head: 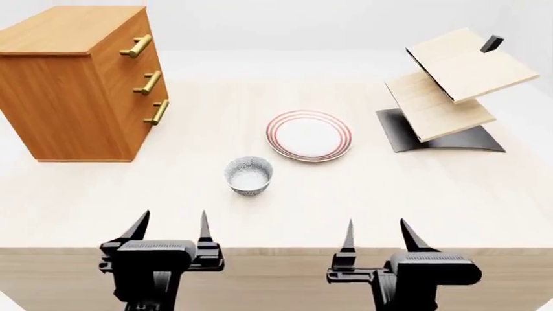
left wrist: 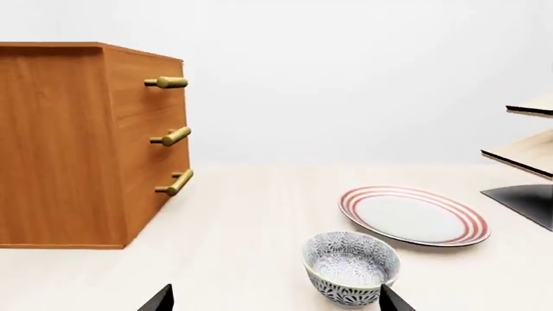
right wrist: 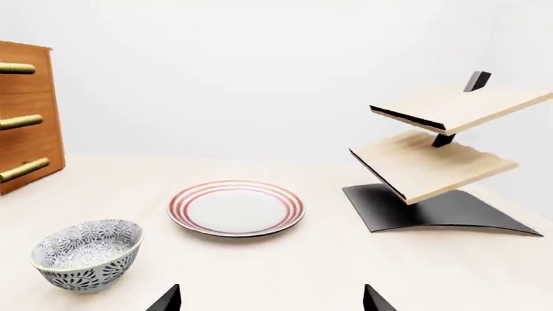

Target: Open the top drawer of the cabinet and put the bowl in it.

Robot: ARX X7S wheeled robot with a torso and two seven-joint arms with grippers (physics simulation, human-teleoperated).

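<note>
The orange-brown cabinet [head: 74,84] stands at the table's far left, its three drawers closed. The top drawer [head: 125,46] carries a brass bar handle [head: 136,45]; the same handle [left wrist: 167,82] shows in the left wrist view. The blue-speckled bowl [head: 248,175] sits upright on the table in front of the plate, also seen as the bowl [left wrist: 350,267] and the bowl [right wrist: 87,253]. My left gripper [head: 171,227] is open near the table's front edge, short of the bowl. My right gripper [head: 377,234] is open too, holding nothing.
A white plate [head: 309,135] with red rings lies just beyond the bowl. A pale tilted-board rack [head: 449,91] on a black base stands at the far right. The light wooden table [head: 415,201] has its front edge beneath both grippers.
</note>
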